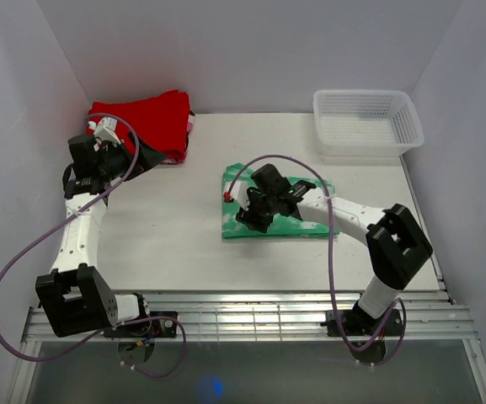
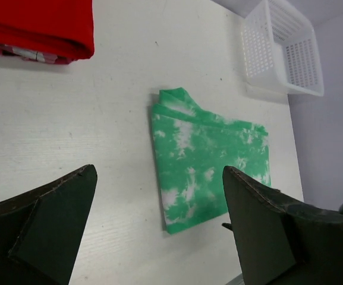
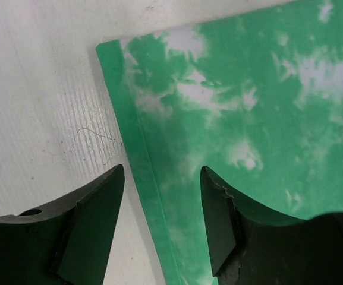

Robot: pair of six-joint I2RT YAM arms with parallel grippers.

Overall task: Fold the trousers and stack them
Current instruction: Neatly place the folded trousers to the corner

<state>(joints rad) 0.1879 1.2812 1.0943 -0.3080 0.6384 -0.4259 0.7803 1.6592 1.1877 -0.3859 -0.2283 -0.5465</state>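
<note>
The white counter fills most of my overhead view. My two arms reach onto it from the near edge, the left arm running up the left edge and the right arm bending in from the right edge toward the middle.

The trousers lie folded into a flat, layered rectangle near the middle of the counter, slightly right of centre and well apart from everything else. A white plastic mesh basket sits in the far right corner. A folded red garment lies in the far left corner.

The left jaws stand wide apart with nothing between them, above bare counter just beside the red garment.

The right jaws are partly apart and grip nothing. They straddle a folded edge of the trousers, one finger over the fabric and the other over bare counter. I cannot tell whether the tips touch the cloth.
</note>
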